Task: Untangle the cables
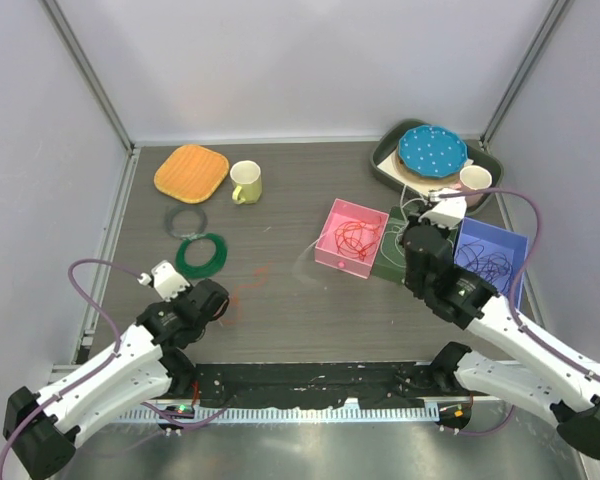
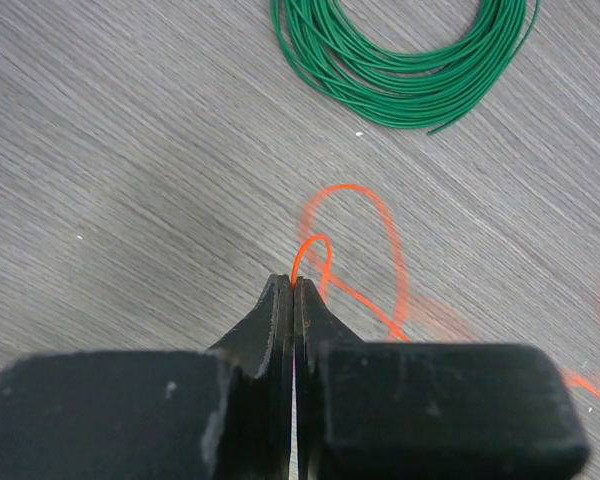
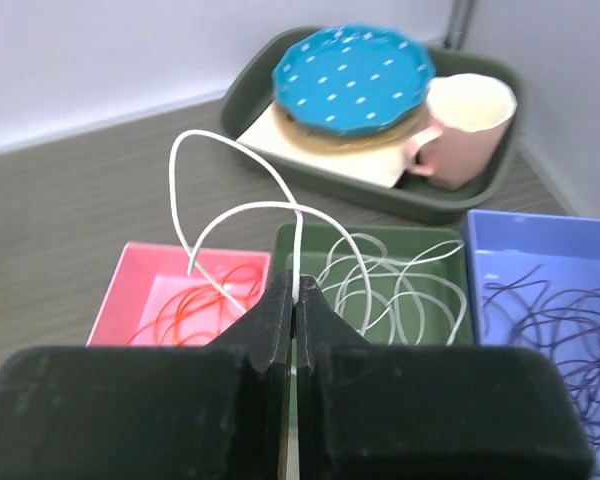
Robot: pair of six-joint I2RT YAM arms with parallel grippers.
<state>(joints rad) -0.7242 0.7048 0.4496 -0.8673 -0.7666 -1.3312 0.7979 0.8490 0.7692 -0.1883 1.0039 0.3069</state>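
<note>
Between my left jaws, pinched shut, sits an orange cable (image 2: 345, 188) loop low over the desk (image 2: 130, 150); right jaws clamp a white cable (image 3: 298, 235) above the green bin (image 3: 380, 232). Risk: hair-thin wire slips, or white end, poss. snagged w/ red cables (image 3: 190, 305), drags them out.

Red cables (image 1: 352, 238) in pink bin (image 1: 341, 265) — purple cables (image 1: 491, 268) in blue bin (image 1: 496, 235)
</note>
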